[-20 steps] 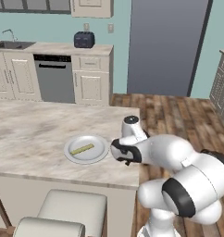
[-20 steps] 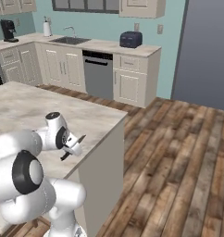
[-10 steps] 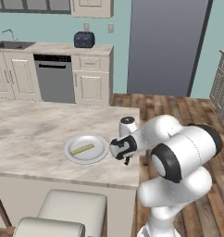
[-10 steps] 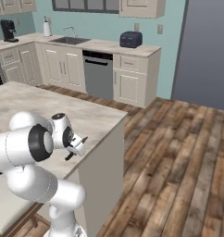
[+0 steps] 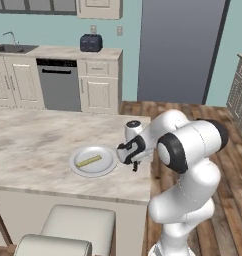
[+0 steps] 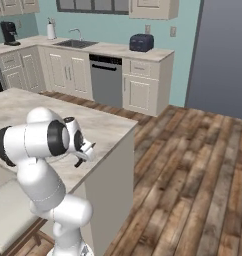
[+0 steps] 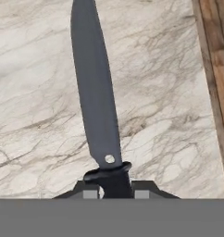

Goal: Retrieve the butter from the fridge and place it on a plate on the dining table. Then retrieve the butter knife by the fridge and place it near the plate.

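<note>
plate (image 5: 109,167) centre-left of frame on dining table (image 5: 38,142), butter (image 5: 89,161) lying on it | gripper (image 5: 134,161) just right of plate, closed on butter knife (image 7: 95,99) handle | blade runs up-frame over bare marble

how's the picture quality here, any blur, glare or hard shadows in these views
Left base view: even flat light, no glare; only a faint shadow around the plate on the table; butter readable. Right base view: soft, the claw small and hard to read against the arm. Hand view: knife blade large and smooth, edges slightly soft, no glint on it.
</note>
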Controlling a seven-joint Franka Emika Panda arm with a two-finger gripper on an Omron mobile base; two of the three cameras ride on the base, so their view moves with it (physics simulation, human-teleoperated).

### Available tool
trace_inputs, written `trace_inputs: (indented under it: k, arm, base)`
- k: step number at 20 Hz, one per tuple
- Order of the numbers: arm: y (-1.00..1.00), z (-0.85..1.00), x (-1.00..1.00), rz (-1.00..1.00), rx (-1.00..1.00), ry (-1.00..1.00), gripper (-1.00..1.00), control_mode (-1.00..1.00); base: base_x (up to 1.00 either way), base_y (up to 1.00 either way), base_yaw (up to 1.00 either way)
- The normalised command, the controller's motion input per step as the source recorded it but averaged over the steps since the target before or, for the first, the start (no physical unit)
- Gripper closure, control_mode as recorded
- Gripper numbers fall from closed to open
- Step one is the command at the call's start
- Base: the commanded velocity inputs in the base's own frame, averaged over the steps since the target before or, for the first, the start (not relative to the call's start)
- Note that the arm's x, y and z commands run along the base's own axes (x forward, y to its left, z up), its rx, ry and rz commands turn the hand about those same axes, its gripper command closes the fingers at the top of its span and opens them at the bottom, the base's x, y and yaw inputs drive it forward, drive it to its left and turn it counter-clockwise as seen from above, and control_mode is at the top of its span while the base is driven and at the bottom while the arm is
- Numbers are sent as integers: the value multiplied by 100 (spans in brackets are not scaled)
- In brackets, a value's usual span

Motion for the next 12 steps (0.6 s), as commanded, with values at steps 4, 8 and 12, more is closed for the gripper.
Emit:
trace_inputs:
  k: [4, 8, 12]
  arm:
    - [6, -16, 24, -1, 0, 0, 100, -100]
    - [8, -23, 21, -4, 1, 0, 100, -100]
    - [5, -21, 18, -4, 1, 0, -100, -100]
  base:
    - [0, 0, 0]
    - [0, 0, 0]
    - [0, 0, 0]
